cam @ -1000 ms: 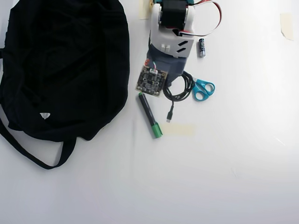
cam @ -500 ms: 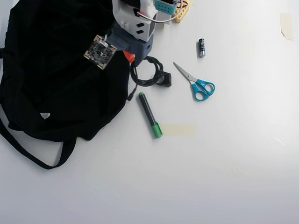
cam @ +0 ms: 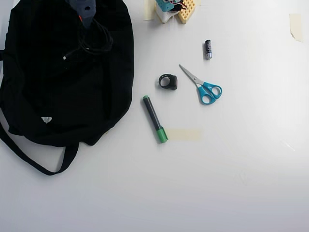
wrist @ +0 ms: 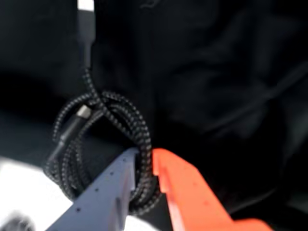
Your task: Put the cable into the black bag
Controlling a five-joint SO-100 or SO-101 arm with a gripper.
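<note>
The gripper (wrist: 146,161) is pinched tight on the cable (wrist: 106,144). In the wrist view its gray finger (wrist: 103,192) sits on the left and its orange finger (wrist: 187,192) on the right, with a few strands of the coil squeezed between them. The rest of the loop hangs out to the left of the fingers, and one end runs straight up.

In the overhead view the gripper (cam: 84,18) is at the top edge, over the black bag (cam: 43,82). The cable (cam: 94,41) hangs just below it, over the bag's dark cloth, with its little silver plug sticking out to the lower left. The bag's long strap curls out far below.

To the right of the gripper, off the bag on the white table (cam: 217,183), lie a small black ring (cam: 167,81), a marker with a green cap (cam: 154,119), blue scissors (cam: 203,86) and a small battery (cam: 208,49). All are well apart from the gripper and nothing lies between it and the bag.
</note>
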